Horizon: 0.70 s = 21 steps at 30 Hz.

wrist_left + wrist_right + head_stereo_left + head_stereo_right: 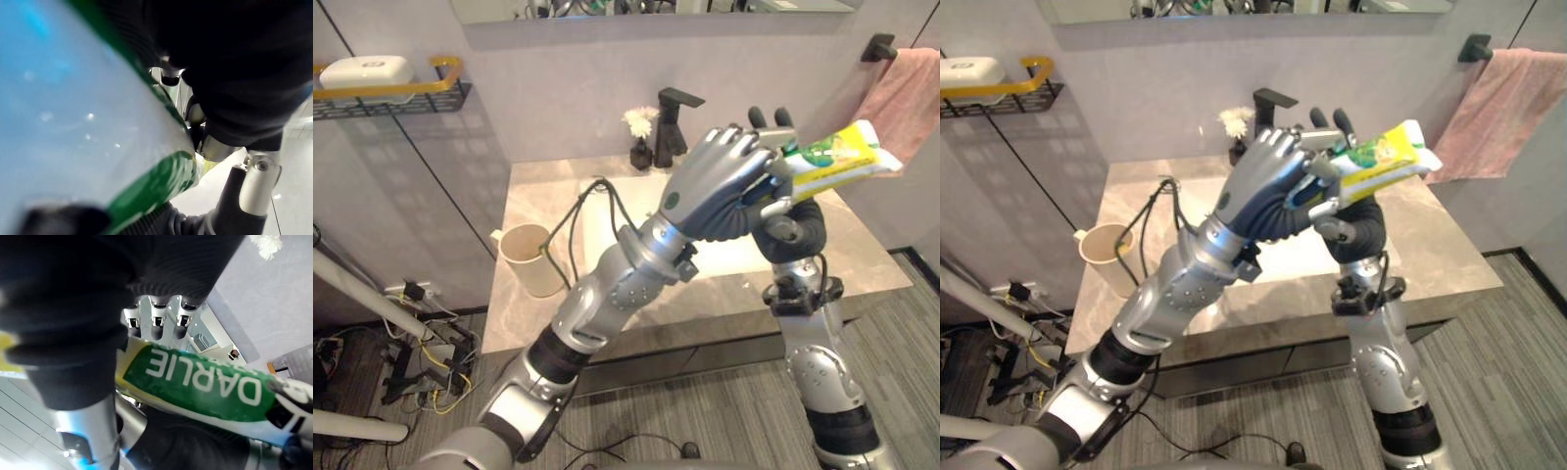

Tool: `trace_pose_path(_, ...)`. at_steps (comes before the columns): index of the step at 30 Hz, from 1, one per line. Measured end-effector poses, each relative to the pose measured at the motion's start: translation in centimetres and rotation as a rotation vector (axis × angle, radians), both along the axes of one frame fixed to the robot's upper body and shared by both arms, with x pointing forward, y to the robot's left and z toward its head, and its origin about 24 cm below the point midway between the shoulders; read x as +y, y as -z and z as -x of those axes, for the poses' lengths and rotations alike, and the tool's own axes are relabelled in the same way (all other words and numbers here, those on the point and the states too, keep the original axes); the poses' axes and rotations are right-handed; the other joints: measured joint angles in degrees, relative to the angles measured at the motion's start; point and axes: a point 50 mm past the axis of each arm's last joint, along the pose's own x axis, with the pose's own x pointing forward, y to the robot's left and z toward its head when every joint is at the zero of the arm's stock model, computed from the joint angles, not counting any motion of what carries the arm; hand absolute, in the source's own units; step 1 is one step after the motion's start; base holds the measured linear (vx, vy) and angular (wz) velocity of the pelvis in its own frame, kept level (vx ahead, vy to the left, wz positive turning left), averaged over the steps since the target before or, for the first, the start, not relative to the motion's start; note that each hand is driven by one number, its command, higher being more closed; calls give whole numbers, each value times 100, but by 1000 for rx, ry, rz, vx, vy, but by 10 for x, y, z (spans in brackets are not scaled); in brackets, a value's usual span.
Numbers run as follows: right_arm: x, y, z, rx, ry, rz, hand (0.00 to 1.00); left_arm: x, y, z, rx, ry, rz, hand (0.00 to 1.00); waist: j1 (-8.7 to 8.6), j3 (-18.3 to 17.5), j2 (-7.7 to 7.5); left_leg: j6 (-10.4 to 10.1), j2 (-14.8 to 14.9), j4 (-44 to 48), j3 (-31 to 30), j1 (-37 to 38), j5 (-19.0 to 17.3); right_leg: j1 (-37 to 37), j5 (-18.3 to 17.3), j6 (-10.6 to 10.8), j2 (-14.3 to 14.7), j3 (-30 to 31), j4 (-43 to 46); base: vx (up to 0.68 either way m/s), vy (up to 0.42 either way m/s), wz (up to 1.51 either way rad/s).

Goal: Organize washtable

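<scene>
Both hands meet in the air above the sink (607, 230), and the tube (837, 157) is held by the left one. The left hand (710, 191) has its fingers (736, 145) curled down over the tube's cap end. The right hand (795, 233) stands upright just behind the left hand's fingers. Its own fingers (760, 118) rise straight past the tube's far side, but the hand is still open and not yet pinching the tube. The tube's flat end sticks out beyond both sets of fingers toward the towel (909, 98). The bench (867, 262) lies well below the fingers, with a cup (530, 259) at its left edge and a tap (672, 125) at the back.
</scene>
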Motion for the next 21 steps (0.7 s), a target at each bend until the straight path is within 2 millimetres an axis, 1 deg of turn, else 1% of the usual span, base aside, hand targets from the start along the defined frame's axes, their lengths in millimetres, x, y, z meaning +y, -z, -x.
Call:
trace_pose_path(4,0,0,0,0,-4,-2,0,-1,1,0,5,5,-5,100,0,-2,-37,1,-2,0,-9,-1,0,3,0,0,-2,-7,0,0,0,0)
trace_pose_path(12,4,0,0,3,-24,-8,0,-3,4,-1,17,9,-12,100,7,-3,-38,1,-2,0,-14,-1,1,6,0,0,-2,-11,-1,0,0,0)
trace_pose_path(15,5,-5,-1,-16,-32,-13,0,-3,3,-1,25,19,10,100,3,-3,-38,1,-1,1,-14,0,2,6,0,0,-2,-10,-1,0,0,0)
trace_pose_path(21,5,-8,1,-33,-34,-16,0,-3,3,0,26,20,26,100,4,-3,-38,1,-2,-1,-16,-2,2,5,0,0,-2,-10,-1,0,0,0)
